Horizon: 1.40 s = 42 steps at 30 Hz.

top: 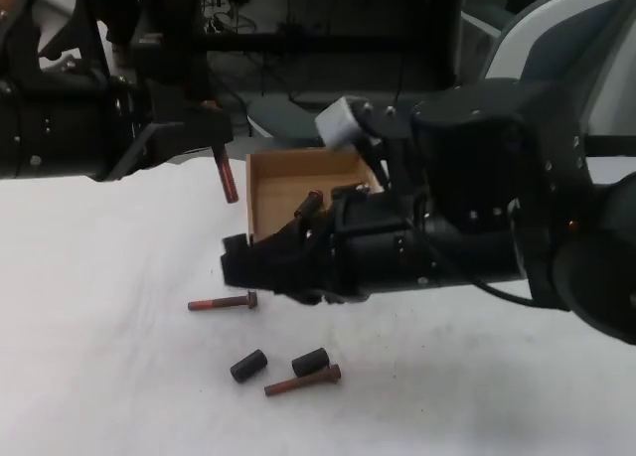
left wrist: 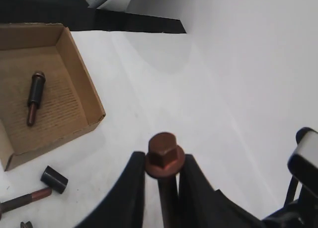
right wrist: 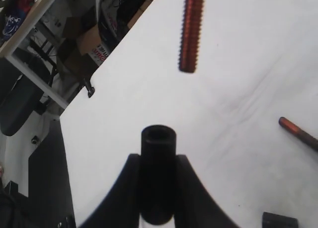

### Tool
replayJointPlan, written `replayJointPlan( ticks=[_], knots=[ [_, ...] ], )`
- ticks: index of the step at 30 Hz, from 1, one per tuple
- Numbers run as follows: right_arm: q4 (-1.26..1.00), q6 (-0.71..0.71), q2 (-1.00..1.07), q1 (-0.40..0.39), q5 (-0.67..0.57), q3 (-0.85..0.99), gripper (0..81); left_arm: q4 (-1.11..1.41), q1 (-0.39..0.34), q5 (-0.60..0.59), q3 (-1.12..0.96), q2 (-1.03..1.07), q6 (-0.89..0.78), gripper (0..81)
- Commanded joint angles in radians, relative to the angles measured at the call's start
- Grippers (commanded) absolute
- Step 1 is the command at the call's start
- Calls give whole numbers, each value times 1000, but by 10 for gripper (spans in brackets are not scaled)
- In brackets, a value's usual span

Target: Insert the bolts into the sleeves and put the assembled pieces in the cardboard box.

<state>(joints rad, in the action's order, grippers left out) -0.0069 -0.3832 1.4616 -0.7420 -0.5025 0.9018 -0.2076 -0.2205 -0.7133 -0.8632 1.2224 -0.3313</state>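
The left hand (left wrist: 162, 164) is clamped tight on a copper-coloured hex-head metal bolt (left wrist: 164, 149), pinching it just under the head so the threaded shank hangs down above the tabletop. The right hand (right wrist: 157, 161) is closed around a short black cylindrical sleeve (right wrist: 158, 138), its open bore turned toward that threaded tip, with a clear gap between them. Here's the risk as I read it: from the right wrist's angle the tip looks a shade off to one side of the bore. If the two meet like this, the threads could catch the sleeve's rim. Then the bolt might pivot in its grip, or the sleeve might be shoved back through the fingers and dropped. Just past the hands, the shallow brown cardboard box (top: 281, 188) holds one assembled piece (top: 308, 206). The right arm hangs close over the box's near wall, so a loose swing could nudge it. Nearer me, the white cloth-covered tabletop (top: 99, 396) carries three loose bolts and three spare sleeves. Writing? None I can read on the bolts, sleeves or box.
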Motion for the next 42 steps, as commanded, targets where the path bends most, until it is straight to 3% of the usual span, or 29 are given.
replayJointPlan(
  ticks=[1, 18, 42],
  knots=[
    [-12, 9, -4, 19, 0, 5, 6, 25, -1, -22, -1, -23, 49, 17],
    [-12, 9, -4, 26, 0, 5, 6, 19, -1, -94, -1, -23, 42, 17],
    [-13, -7, -4, 25, -12, 51, 6, 3, -1, -96, -1, -23, 93, 17]
  ],
)
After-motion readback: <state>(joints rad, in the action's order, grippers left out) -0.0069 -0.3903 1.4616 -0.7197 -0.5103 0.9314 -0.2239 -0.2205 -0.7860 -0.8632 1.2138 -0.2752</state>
